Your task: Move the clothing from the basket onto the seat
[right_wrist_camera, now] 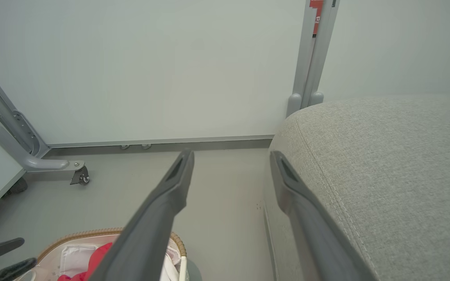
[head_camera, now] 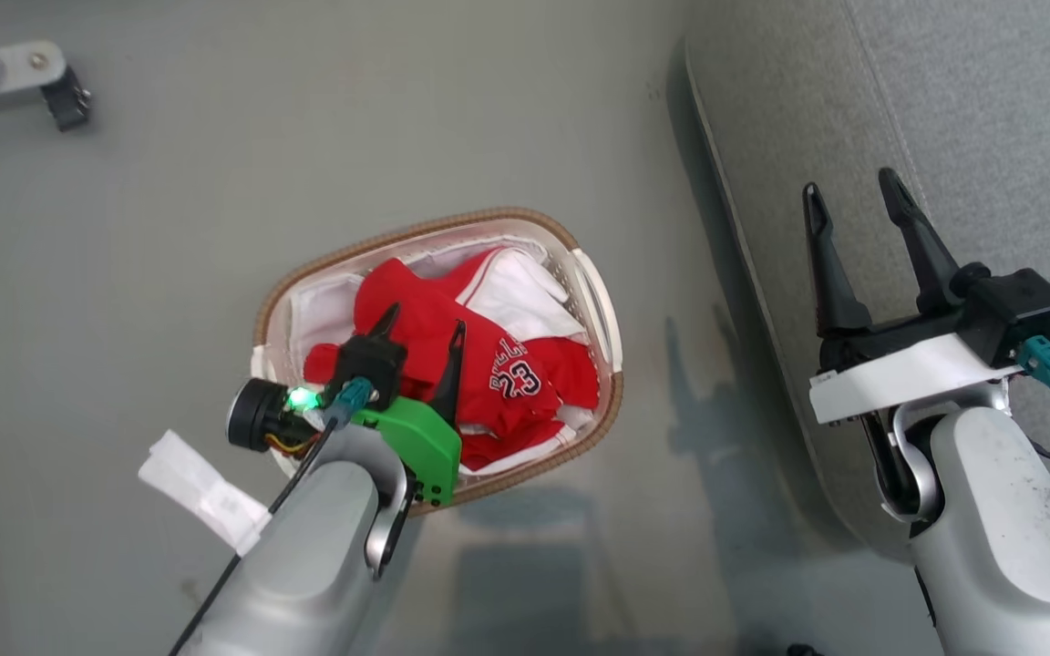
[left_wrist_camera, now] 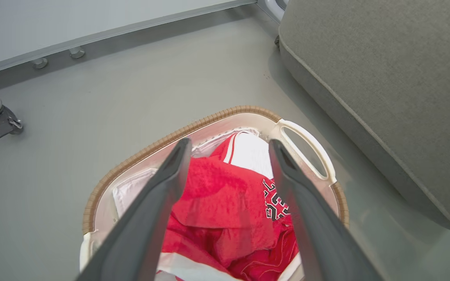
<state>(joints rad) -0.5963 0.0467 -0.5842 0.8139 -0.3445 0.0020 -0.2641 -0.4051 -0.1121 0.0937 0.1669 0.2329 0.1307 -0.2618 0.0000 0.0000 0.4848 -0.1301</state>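
Red clothing (head_camera: 420, 305); basket (head_camera: 603, 314) long axis twd seat (head_camera: 990, 109)

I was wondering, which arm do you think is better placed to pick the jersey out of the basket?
Left. The left gripper hangs open directly over the clothing in the basket, its fingers aimed at the red fabric. The right gripper, also open, is over the edge of the seat, away from the basket.

On the red clothing (head_camera: 525, 378) the number 23 can be read, in black digits with a white edge. Above it stands an arched word in the same style; it seems to be BULLS, but the letters are small. In the right wrist view a red sticker (right_wrist_camera: 317, 9) on a grey post (right_wrist_camera: 307, 58) carries white marks, too small to read.
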